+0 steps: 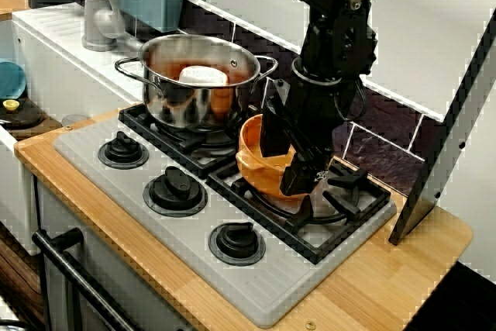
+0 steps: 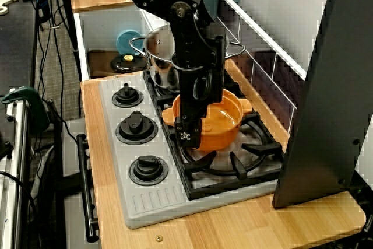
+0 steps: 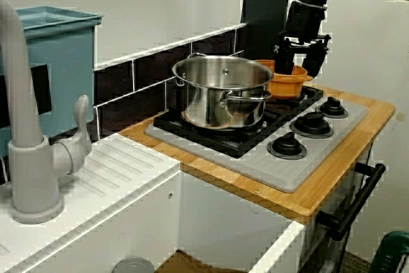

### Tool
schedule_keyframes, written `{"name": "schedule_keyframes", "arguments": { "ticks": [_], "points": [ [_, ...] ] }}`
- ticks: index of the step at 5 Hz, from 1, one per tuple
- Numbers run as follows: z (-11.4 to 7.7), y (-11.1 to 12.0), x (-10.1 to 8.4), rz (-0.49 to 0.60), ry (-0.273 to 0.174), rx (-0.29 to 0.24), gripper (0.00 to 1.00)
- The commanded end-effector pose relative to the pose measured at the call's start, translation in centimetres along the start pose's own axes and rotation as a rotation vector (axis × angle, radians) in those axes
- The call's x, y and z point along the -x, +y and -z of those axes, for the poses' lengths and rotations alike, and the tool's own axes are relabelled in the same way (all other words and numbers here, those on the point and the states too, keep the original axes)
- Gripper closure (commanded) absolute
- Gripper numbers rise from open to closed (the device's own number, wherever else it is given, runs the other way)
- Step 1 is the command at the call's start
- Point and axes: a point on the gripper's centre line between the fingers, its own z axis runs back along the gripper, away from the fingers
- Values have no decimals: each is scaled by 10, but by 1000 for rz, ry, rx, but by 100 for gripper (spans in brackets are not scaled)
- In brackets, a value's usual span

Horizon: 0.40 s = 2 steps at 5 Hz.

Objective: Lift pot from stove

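On the left burner of the stove (image 1: 256,284) stands a steel pot (image 1: 198,87) containing a white object (image 1: 203,75). To its right, the orange pot (image 1: 263,164) occupies the right-hand grate, tilted, one side apparently raised off the bars. The gripper (image 1: 291,172) straddles the pot's rim, one finger inside and one outside, apparently clamped on the wall. The lift has not begun. Next move: raise vertically, keeping clear of the steel pot.
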Motion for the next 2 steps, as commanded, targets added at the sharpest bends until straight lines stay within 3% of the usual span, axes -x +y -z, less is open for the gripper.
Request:
{"name": "schedule_keyframes", "arguments": {
  "ticks": [1, 2],
  "points": [
    [-23, 14, -1, -95, -74, 24, 100],
    [-27, 20, 1, -121, -83, 15, 100]
  ]
}}
